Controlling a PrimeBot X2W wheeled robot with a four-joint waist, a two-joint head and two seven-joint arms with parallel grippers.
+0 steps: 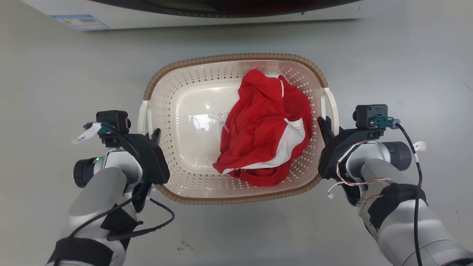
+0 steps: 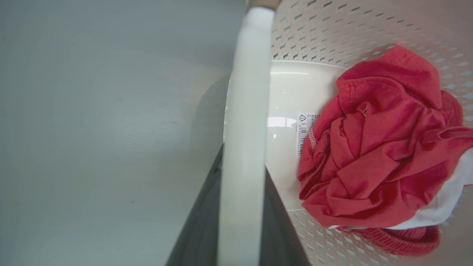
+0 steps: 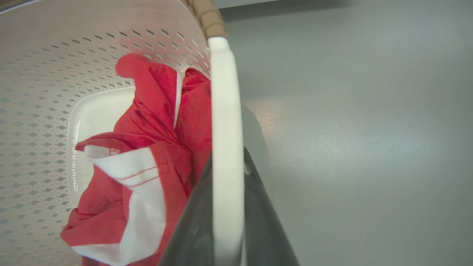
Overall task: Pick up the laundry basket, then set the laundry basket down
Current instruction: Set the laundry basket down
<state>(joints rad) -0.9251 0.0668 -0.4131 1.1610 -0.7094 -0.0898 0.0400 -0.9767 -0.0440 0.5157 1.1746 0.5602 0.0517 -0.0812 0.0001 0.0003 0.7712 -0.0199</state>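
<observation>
The laundry basket (image 1: 236, 58), cream with perforated walls and a brown woven rim, sits in the middle of the head view on the grey floor. A crumpled red and white garment (image 1: 266, 129) lies in its right half. My left gripper (image 1: 151, 135) is shut on the basket's left white loop handle (image 1: 141, 114); in the left wrist view the handle (image 2: 245, 92) runs between my dark fingers (image 2: 199, 229). My right gripper (image 1: 325, 123) is shut on the right handle (image 1: 333, 107), and the handle (image 3: 223, 92) likewise passes between both fingers (image 3: 266, 221). Whether the basket rests on the floor I cannot tell.
A white washer (image 1: 184, 11) with a blue-and-white label (image 1: 79, 22) stands just beyond the basket at the top edge. Grey floor (image 1: 406, 74) spreads to both sides and in front, with a few dark scuffs (image 1: 183, 245) near my left arm.
</observation>
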